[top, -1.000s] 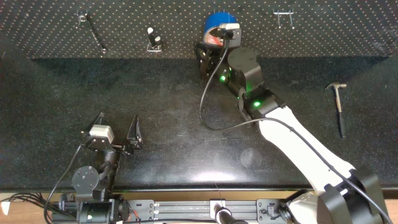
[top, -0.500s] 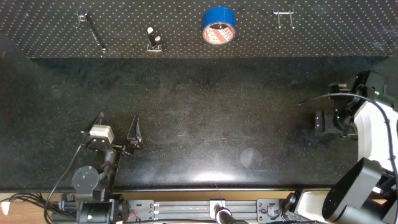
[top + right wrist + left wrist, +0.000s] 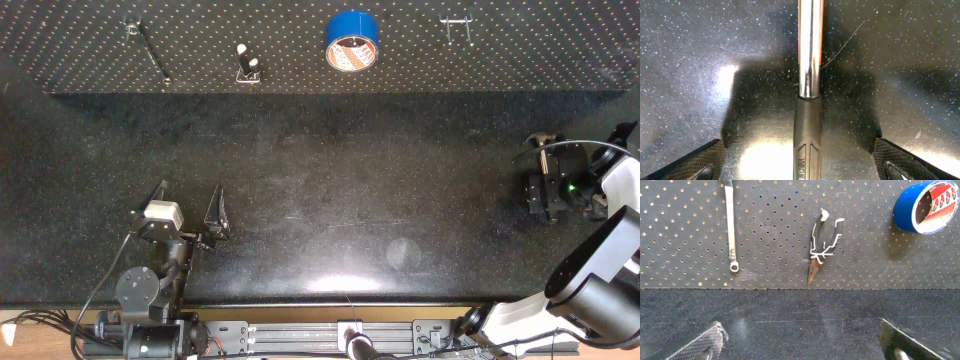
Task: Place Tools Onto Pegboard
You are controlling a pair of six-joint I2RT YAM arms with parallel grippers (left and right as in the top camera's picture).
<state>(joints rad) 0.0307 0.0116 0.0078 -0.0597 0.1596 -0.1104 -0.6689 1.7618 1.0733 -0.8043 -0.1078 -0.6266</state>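
The right gripper (image 3: pixel 548 192) is hanging low over the hammer (image 3: pixel 809 60), which is lying on the table (image 3: pixel 330 200) at the right side. Its fingers are spread wide, one on each side of the handle, likely so it can squeeze it. The left gripper (image 3: pixel 805 342) is resting, fingers spread, holding nothing. A bare hook (image 3: pixel 456 28) is waiting on the pegboard (image 3: pixel 520 60).

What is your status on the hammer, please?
Right gripper over hammer, jaws open astride its handle. Left gripper near its base, open. Tape, pliers, wrench hung on pegboard.

right gripper (image 3: pixel 802 162) jaws flank the hammer (image 3: pixel 809 60)
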